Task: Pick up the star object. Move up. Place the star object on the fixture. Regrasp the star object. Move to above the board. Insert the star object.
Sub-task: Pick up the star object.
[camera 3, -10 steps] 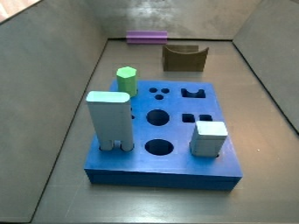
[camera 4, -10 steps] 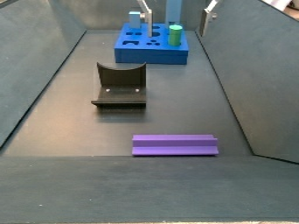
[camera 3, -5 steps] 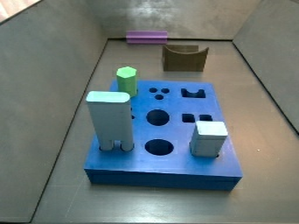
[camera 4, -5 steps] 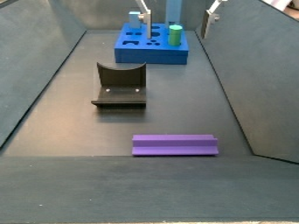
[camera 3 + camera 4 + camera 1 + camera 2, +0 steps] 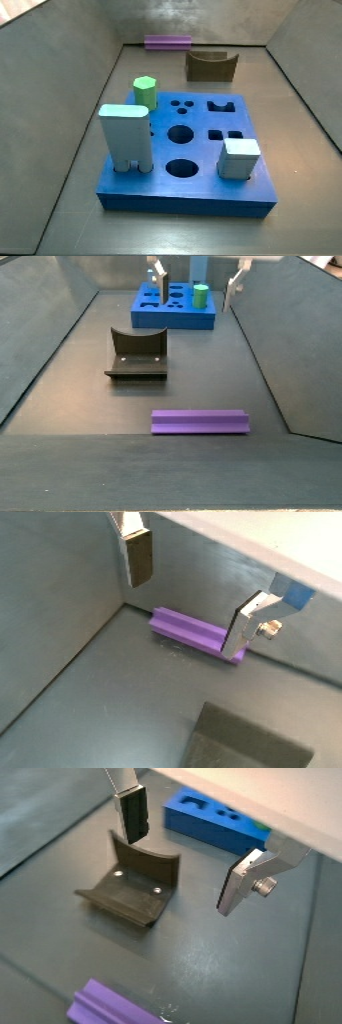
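Observation:
The star object is a slim purple ridged bar lying flat on the dark floor by a wall [image 5: 167, 43] [image 5: 201, 421] [image 5: 187, 629] [image 5: 114, 1008]. The dark fixture [image 5: 211, 65] [image 5: 138, 354] [image 5: 131, 890] stands between it and the blue board [image 5: 187, 150] [image 5: 174, 311] [image 5: 214, 830]. My gripper [image 5: 197, 276] [image 5: 191, 592] [image 5: 185, 848] hangs open and empty high above the floor, over the stretch between bar and fixture. In a wrist view one finger [image 5: 245, 624] overlaps the far end of the bar but does not touch it.
A green hexagonal peg [image 5: 144, 92] [image 5: 201, 296], a tall pale blue-green block [image 5: 124, 135] and a short pale block [image 5: 241, 157] stand in the board's holes. Sloping grey walls enclose the floor on all sides.
In a side view the two fingers sit a little lower and closer than before. The bar, fixture and board have not moved.

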Robot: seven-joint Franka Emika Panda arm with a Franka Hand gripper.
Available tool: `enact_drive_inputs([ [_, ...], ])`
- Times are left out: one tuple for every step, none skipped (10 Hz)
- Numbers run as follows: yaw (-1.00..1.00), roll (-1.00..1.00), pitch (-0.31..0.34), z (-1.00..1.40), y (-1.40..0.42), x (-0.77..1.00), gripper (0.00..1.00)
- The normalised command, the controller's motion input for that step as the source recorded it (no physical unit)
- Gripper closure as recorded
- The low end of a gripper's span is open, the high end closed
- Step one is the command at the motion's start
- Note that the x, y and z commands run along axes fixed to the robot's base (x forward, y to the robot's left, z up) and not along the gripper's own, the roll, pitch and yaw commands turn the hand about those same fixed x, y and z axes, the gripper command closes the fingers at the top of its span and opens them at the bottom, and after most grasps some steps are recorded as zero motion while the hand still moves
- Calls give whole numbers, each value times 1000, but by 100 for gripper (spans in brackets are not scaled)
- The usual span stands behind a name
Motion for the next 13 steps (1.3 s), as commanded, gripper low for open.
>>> enact_drive_inputs([
  [-1000, 0, 0, -443, 0, 20, 0],
  [-974, -24, -19, -414, 37, 14, 0],
  [-751, -11, -11, -417, 257, 0, 0],
  [-583, -30, -1, -443, 403, -3, 0],
  [-477, -29, -10, -434, 494, -43, 0],
  [-434, -34, -20, -414, 529, -49, 0],
  [-463, -69, -29, -417, 469, -17, 0],
  [-529, -89, -33, -417, 389, 0, 0],
  [-640, -103, -57, -383, 266, 0, 0],
  [-726, -94, -60, -374, 191, 0, 0],
  [-831, -76, -71, -337, 114, 29, 0],
  [-866, -86, -81, -317, 77, 71, 0],
  [-797, -167, -149, -217, 77, 149, 0],
])
